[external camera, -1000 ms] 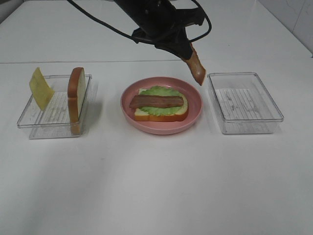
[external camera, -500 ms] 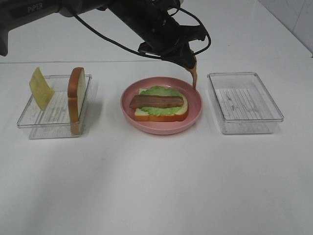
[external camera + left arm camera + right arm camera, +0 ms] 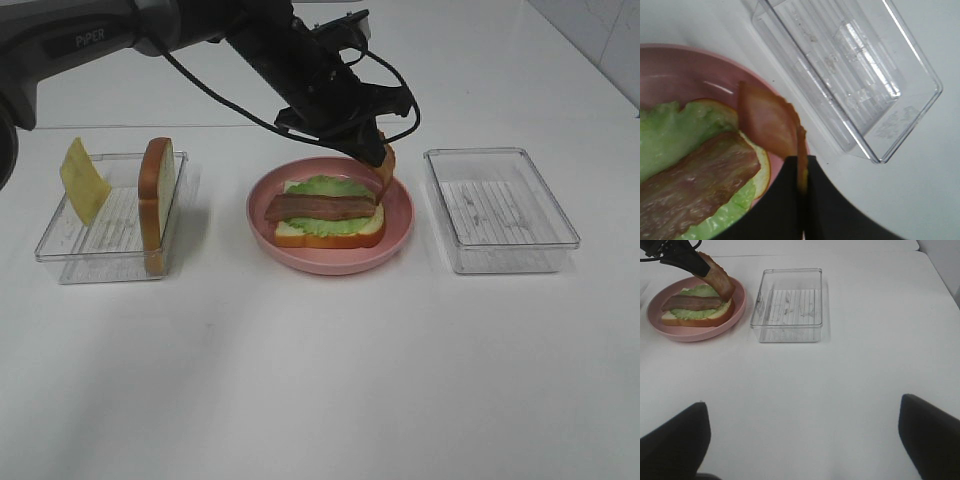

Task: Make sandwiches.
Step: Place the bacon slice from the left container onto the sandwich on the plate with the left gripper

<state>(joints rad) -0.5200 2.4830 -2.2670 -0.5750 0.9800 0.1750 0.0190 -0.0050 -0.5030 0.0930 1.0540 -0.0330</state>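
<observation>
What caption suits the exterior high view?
Left hand holds a second bacon strip at the end of the half-built sandwich on a pink plate.

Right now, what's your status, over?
Left gripper shut on bacon strip, above rim of pink plate. Right gripper open, empty. Sandwich half built, no top slice yet. Nothing blocking.

The sandwich (image 3: 330, 222) is half built. A white bread slice (image 3: 335, 236) with orange-brown crust lies flat on the pink plate (image 3: 400, 218). On it sit ruffled green lettuce (image 3: 325, 186) and one brown-red bacon strip (image 3: 320, 207), laid lengthwise. A second bacon strip (image 3: 385, 170) hangs tilted from the closed left gripper (image 3: 368, 148), its lower end near the slice's right end, over the plate. The other bread slice (image 3: 155, 195) stands on edge in the left tray (image 3: 100, 245), and the yellow cheese slice (image 3: 83, 180) is propped at that tray's left wall.
</observation>
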